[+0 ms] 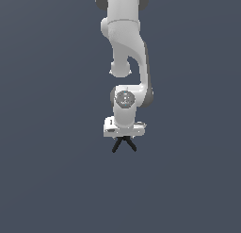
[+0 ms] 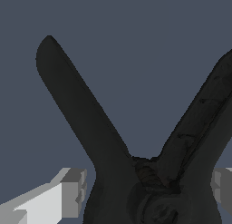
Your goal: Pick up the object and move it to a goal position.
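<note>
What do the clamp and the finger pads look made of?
Clamp: looks like matte black plastic, dull and dark with faint surface mottling, no glints. Finger pads: flat light grey, unshaded; the render leaves rubber or metal open.

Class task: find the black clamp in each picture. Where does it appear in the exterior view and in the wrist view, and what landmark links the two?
Exterior view: clamp just below the gripper, centre, legs splayed downward.
Wrist view: clamp fills the picture, two legs spreading away.
Shared landmark: the gripper's grey fingers flanking the clamp.
</note>
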You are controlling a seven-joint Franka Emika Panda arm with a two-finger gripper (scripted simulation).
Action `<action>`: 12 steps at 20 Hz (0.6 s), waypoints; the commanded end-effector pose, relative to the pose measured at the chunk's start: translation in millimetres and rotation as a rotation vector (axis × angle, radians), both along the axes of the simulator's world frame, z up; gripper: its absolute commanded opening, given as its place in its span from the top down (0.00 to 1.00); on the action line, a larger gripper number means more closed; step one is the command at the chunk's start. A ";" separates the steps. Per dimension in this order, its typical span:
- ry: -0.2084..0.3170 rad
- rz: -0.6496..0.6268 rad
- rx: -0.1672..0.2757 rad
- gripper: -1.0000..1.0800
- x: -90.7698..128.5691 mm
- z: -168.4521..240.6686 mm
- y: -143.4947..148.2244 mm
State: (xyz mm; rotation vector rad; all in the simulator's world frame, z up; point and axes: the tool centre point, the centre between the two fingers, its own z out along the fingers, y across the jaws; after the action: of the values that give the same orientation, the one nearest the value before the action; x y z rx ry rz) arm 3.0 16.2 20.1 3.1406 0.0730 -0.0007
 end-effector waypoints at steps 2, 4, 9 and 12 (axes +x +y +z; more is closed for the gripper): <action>-0.001 0.000 0.000 1.00 -1.2 3.5 1.7; -0.001 0.000 0.000 1.00 -3.3 7.6 3.8; -0.001 0.000 0.000 1.00 -12.5 25.4 13.0; -0.001 0.000 0.000 1.00 -20.4 41.3 21.1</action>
State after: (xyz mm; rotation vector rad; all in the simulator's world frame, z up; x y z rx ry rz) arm -14.4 32.9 52.1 3.1405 0.0725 -0.0038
